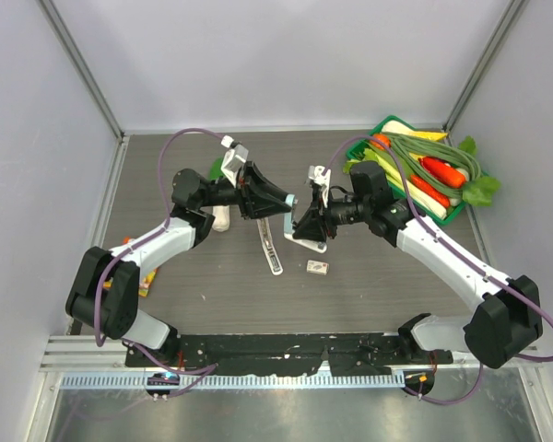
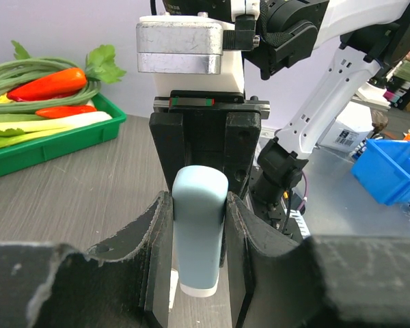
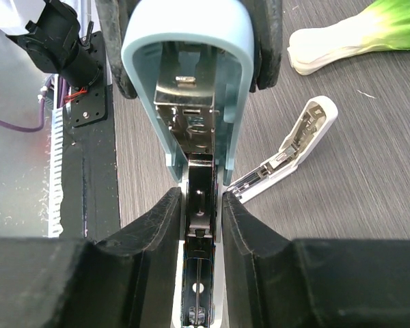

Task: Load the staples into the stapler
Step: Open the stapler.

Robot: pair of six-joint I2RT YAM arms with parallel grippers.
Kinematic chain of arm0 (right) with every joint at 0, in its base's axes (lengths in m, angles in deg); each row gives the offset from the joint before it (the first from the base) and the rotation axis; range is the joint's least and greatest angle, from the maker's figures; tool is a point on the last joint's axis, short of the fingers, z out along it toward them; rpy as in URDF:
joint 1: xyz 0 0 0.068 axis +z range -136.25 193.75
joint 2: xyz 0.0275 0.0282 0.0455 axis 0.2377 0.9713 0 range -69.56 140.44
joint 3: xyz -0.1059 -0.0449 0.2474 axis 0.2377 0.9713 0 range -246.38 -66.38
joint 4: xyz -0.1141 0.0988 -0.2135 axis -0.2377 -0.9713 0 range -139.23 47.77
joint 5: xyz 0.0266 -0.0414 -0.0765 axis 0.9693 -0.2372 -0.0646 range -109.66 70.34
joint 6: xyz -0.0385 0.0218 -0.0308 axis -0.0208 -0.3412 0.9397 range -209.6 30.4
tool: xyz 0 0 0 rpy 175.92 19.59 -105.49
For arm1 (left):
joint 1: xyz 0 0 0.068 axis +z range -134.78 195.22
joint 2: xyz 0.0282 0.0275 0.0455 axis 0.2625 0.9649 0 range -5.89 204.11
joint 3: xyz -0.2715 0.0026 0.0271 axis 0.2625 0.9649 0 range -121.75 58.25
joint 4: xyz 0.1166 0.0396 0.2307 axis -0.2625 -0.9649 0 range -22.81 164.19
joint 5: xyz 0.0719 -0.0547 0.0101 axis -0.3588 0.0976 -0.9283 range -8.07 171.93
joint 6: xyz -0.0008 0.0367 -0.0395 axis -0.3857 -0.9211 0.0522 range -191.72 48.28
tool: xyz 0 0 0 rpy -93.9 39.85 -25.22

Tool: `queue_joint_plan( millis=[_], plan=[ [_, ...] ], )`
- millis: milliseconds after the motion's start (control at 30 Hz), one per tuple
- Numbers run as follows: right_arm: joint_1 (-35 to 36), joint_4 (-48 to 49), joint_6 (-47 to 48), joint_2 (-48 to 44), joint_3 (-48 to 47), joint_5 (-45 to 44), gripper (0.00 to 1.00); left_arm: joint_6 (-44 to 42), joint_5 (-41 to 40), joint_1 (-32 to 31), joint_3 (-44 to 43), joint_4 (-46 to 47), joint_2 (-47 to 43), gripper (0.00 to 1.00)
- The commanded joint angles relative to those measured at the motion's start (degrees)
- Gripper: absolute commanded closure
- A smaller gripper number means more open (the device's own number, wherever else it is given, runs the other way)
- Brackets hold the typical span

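The stapler [image 1: 269, 249] is slim and white with rounded ends. It lies swung open on the table [image 1: 378, 276], silvery metal channel showing, its length running from 11 to 5 o'clock. The staples [image 1: 317, 267], a tiny flat whitish box with a brownish face, lie flat at 3 o'clock from its near end, close but apart.

On my counter [image 1: 378, 281], the small white plastic stapler [image 1: 270, 250] lies centrally, the tiny cardboard staple box [image 1: 317, 267] just right of it. Behind both, my left claw [image 1: 286, 204] and right claw [image 3: 199, 201] hold the open pale blue and white stapler between them. The green plastic tray [image 2: 55, 145] sits far right.
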Motion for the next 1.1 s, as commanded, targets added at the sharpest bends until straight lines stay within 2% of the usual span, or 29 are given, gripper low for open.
queue_joint_plan(
  millis=[0, 200, 500, 733, 767, 867, 1033, 1067],
  plan=[
    [0.08, 2.53, 0.43, -1.18, -0.02, 0.25, 0.99, -0.18, -1.16, -0.06, -2.69, 2.17, -0.86, 1.0],
    [0.08, 3.41, 0.08, -2.5, 1.3, -0.97, 0.99, 0.35, -2.65, 0.47, -2.78, 2.43, -0.86, 0.9],
    [-1.33, 11.84, -5.54, -6.28, 5.52, -3.35, 0.99, 3.34, -6.34, 3.1, -1.55, 6.47, -1.56, 0.93],
    [-3.26, 16.86, -11.51, -6.98, 8.68, -1.5, 0.99, 5.19, -7.57, 4.07, -1.03, 8.94, -2.0, 0.88],
    [-3.26, 18.51, -11.61, -6.98, 8.86, -1.42, 0.99, 5.19, -7.66, 4.07, -0.94, 8.94, -1.91, 0.86],
    [-3.35, 18.53, -11.61, -7.07, 8.95, -1.33, 0.99, 5.1, -7.66, 3.98, -0.76, 8.94, -1.65, 0.72],
    [-3.35, 17.92, -10.82, -6.55, 8.42, -1.42, 0.99, 5.19, -7.05, 3.72, -0.67, 8.94, -1.12, 0.64],
    [-3.35, 17.83, -10.73, -6.54, 8.34, -1.5, 0.99, 5.1, -6.96, 3.72, -0.67, 8.94, -1.12, 0.55]
  ],
)
